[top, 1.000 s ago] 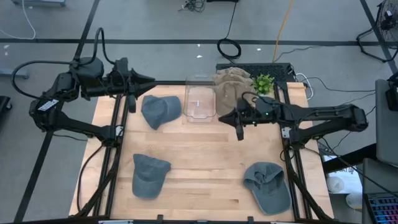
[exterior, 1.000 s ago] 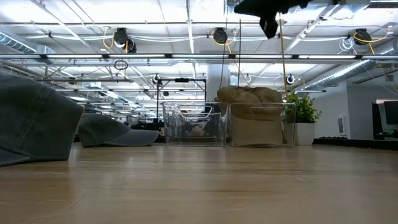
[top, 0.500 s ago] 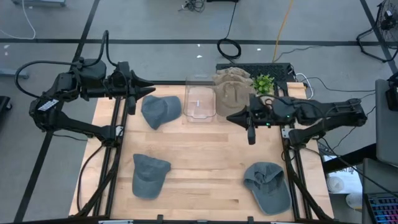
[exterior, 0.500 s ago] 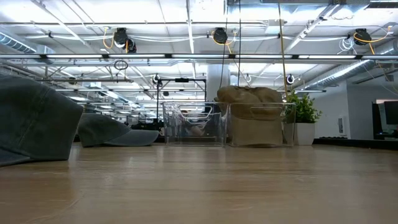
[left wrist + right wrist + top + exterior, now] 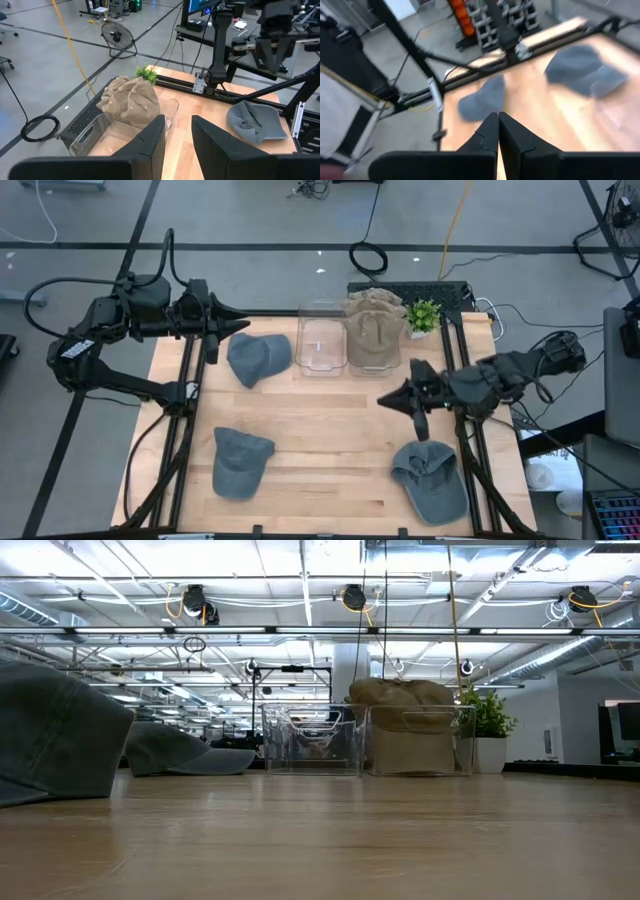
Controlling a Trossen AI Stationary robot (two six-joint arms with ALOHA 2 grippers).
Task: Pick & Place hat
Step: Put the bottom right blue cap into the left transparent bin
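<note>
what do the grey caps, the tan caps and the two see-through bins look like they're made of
The three grey-blue caps, such as the one near the left arm, look like washed cotton twill: matte, creased, slumping softly. The tan caps piled in one clear bin seem a similar soft cloth, with stitched eyelets in the left wrist view. The empty clear rectangular bin looks like rigid, glossy transparent plastic. All judged by look only.

Three grey hats lie flat on my bench: one at ten o'clock [image 5: 258, 357], one at seven [image 5: 240, 462], one at five [image 5: 431, 480].

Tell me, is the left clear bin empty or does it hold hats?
Empty. In the high view the clear bin shows only its bare bottom; the tan hats fill the bin beside it.
</note>
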